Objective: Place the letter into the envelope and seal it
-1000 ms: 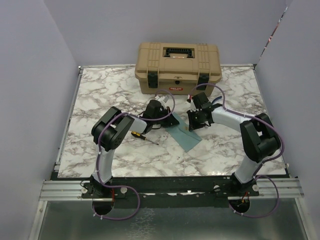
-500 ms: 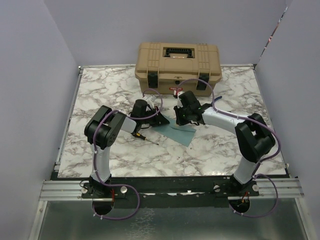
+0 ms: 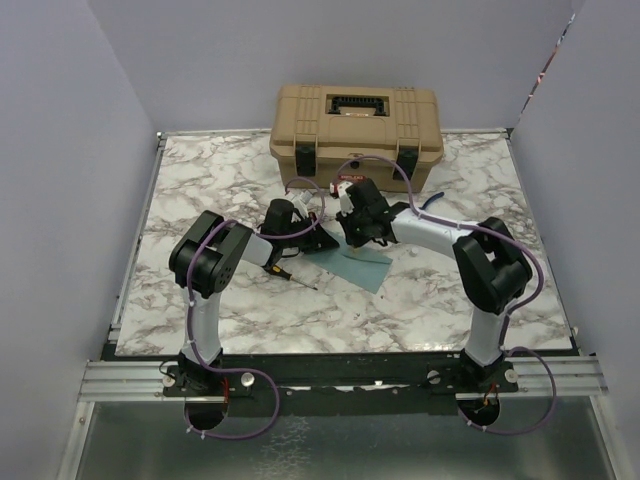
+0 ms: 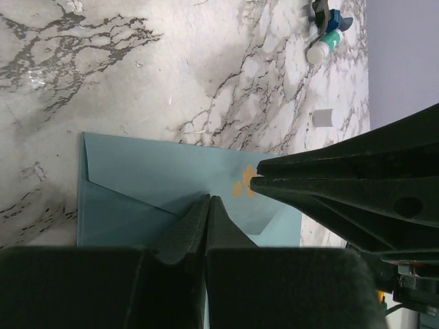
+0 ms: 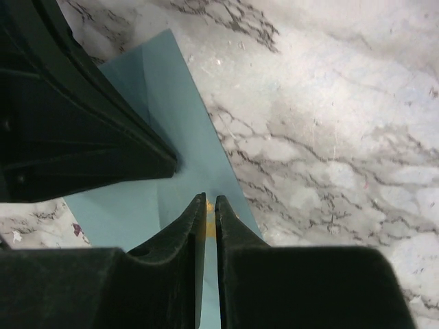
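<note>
Pressing to seal, by my reading: you had left claw (image 4: 208, 200) pinched together, right claw (image 5: 206, 199) nearly so, tips on the envelope (image 3: 362, 262), flat on the worktop (image 3: 200, 190); letter was not visible.

Items counted on site: one teal envelope (image 3: 368, 265), one tan toolbox (image 3: 356, 135), one screwdriver (image 3: 285, 274), one small white bottle (image 4: 321, 51), one marble table (image 3: 200, 190); grippers, two: left gripper (image 4: 208, 199), right gripper (image 5: 206, 199)
</note>
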Available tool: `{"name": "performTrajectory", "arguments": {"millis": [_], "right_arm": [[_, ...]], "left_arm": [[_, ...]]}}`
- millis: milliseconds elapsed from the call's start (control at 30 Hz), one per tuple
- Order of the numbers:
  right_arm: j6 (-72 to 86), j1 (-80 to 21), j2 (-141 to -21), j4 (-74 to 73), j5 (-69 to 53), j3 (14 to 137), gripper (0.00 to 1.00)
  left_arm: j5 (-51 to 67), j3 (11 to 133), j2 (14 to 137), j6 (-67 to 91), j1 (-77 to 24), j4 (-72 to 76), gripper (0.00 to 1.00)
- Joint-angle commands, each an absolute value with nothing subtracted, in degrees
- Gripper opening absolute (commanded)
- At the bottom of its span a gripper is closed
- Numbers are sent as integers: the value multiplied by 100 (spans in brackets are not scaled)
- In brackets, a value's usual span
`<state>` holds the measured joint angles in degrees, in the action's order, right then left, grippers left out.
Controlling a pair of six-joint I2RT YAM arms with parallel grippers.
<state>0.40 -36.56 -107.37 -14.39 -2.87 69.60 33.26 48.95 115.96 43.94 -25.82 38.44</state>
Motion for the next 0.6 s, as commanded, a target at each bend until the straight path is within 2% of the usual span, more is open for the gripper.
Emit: {"name": "performTrajectory", "arguments": {"millis": [0, 200, 567], "right_arm": [[-441, -3700, -11072, -1851, -543, 7489, 13], [-182, -3700, -11502, -2823, -971, 8241, 12], [1391, -3700, -11861, -3802, -393, 8579, 12]], "left_arm": [[3179, 4702, 11937, 4254, -2602, 2988, 0], [3145, 4710, 11880, 4302, -2602, 2990, 0], [2725, 4609, 11845, 4417, -2610, 3029, 0]]}}
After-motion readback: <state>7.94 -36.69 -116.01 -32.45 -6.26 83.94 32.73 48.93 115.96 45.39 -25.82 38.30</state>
